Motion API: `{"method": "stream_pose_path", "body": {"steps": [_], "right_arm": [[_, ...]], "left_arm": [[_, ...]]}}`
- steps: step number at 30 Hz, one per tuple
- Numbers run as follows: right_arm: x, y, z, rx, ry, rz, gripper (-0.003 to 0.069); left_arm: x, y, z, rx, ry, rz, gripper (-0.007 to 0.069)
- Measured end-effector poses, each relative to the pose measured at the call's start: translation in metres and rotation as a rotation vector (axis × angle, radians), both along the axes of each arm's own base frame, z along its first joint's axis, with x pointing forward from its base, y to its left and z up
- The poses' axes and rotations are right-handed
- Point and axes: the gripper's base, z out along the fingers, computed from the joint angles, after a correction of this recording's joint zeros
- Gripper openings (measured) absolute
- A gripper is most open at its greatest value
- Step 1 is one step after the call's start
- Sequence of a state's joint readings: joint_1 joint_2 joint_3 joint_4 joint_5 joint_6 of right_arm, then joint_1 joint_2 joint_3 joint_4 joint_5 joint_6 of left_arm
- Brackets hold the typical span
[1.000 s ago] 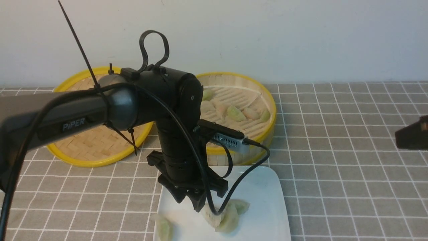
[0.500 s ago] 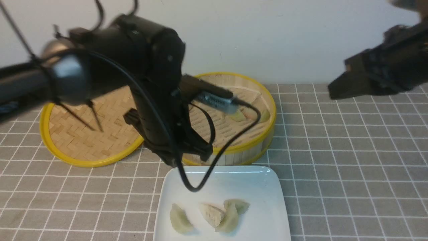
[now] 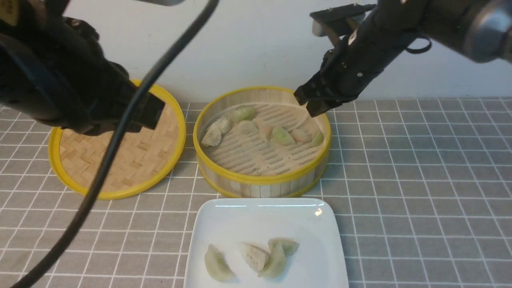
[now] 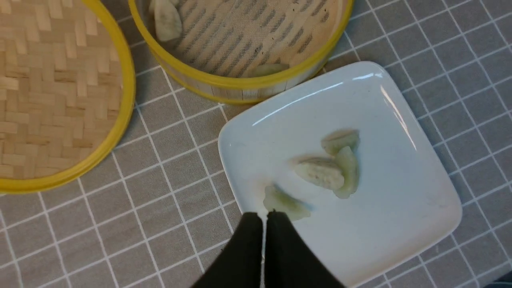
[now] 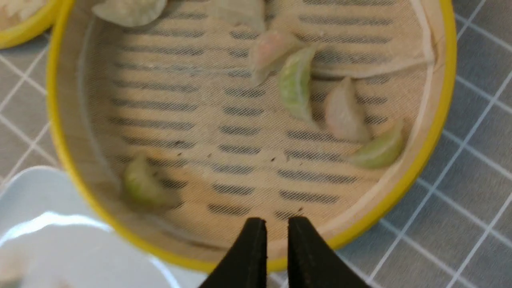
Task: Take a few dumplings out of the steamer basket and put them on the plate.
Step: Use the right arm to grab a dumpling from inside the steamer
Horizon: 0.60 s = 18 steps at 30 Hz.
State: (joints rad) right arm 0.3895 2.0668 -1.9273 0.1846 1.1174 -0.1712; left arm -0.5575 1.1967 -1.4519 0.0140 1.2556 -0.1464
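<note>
The steamer basket (image 3: 260,179) stands mid-table with several dumplings (image 3: 282,136) on its slatted floor, also seen in the right wrist view (image 5: 296,84). The white plate (image 3: 320,224) lies in front of it with several dumplings (image 3: 256,256), also in the left wrist view (image 4: 320,173). My left gripper (image 3: 154,110) is raised at the left, over the lid; its fingers (image 4: 264,216) are shut and empty. My right gripper (image 3: 309,105) hangs over the basket's far right rim. Its fingers (image 5: 277,222) stand a little apart with nothing between them.
The flat woven lid (image 3: 120,168) with a yellow rim lies left of the basket, touching close to it. The grey checked cloth (image 3: 420,180) covers the table. A white wall stands just behind the basket and lid. My left arm's cable hangs across the left foreground.
My left arm has lifted off the plate and pulled back to the upper left, leaving a dumpling on the plate. My right arm has swung in from the right to over the basket.
</note>
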Motion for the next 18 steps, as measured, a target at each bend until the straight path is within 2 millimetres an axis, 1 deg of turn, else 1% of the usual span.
{"method": "stream_pose_path", "body": {"steps": [1,3,4,6,9,13,15,18], "right_arm": [[0.012,0.003,-0.009,-0.037,-0.019,0.006,0.0125],[0.018,0.006,-0.018,-0.066,-0.023,0.013,0.015],[0.028,0.01,-0.029,-0.102,-0.033,0.019,0.0186],[0.035,0.012,-0.038,-0.138,-0.048,0.026,0.0229],[0.048,0.017,-0.059,-0.186,-0.056,0.038,0.0304],[0.055,0.021,-0.076,-0.194,-0.067,0.046,0.0347],[0.058,0.023,-0.083,-0.199,-0.073,0.06,0.0353],[0.059,0.024,-0.089,-0.209,-0.079,0.082,0.0357]], "left_arm": [[-0.005,0.003,0.0,-0.004,-0.004,0.002,-0.0005],[-0.006,0.004,0.0,-0.004,-0.002,0.003,-0.0005],[-0.008,0.005,-0.003,0.0,0.004,0.003,-0.0005],[-0.008,0.005,-0.009,0.01,0.02,0.003,-0.0005],[-0.008,0.005,-0.018,0.027,0.047,0.003,-0.0005],[-0.008,0.005,-0.021,0.033,0.057,0.003,-0.0005],[-0.008,0.005,-0.021,0.033,0.057,0.003,-0.0005],[-0.008,0.005,-0.021,0.033,0.057,0.003,-0.0005]]}}
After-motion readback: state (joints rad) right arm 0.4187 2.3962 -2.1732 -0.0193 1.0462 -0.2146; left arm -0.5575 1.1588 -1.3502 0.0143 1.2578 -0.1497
